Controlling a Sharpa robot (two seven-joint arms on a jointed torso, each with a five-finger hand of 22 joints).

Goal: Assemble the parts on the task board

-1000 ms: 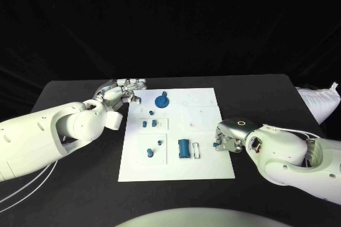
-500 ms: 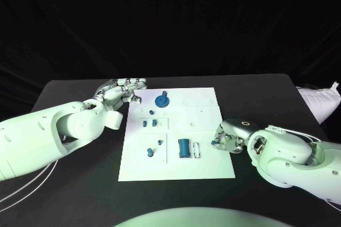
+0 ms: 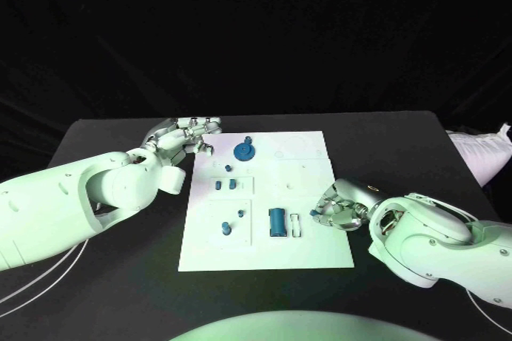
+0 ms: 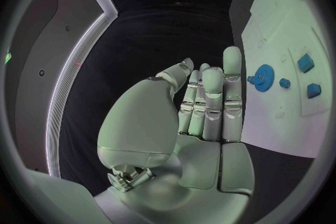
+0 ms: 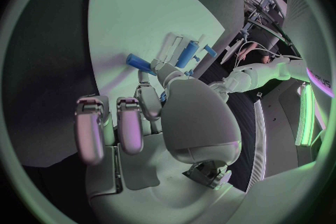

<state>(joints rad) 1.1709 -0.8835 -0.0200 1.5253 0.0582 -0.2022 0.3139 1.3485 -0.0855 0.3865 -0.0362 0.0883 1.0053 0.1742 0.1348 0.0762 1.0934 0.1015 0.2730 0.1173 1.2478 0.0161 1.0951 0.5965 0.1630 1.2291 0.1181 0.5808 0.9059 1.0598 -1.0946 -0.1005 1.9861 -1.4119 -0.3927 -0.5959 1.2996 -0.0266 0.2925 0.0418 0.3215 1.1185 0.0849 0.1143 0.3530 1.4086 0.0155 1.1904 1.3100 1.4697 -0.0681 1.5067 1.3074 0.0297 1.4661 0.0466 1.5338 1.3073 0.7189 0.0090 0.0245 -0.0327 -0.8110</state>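
The white task board (image 3: 267, 252) lies in the middle of the black table. On it are a blue gear (image 3: 244, 150), a blue cylinder (image 3: 277, 221) and several small blue parts, among them a pair (image 3: 222, 185). My right hand (image 3: 338, 211) is at the board's right edge and pinches a small blue peg (image 5: 140, 63) between thumb and finger, just beside the cylinder (image 5: 186, 54). My left hand (image 3: 188, 134) hovers off the board's far left corner, its fingers (image 4: 210, 95) straight and side by side, holding nothing. The gear (image 4: 263, 77) lies just beyond them.
A white bag (image 3: 480, 154) sits at the table's right edge. Bare black table (image 3: 118, 282) runs on both sides of the board and in front of it.
My right hand has shifted slightly to the left, in over the board from its right edge, and the blue peg now shows at its fingertips. The left hand stays put.
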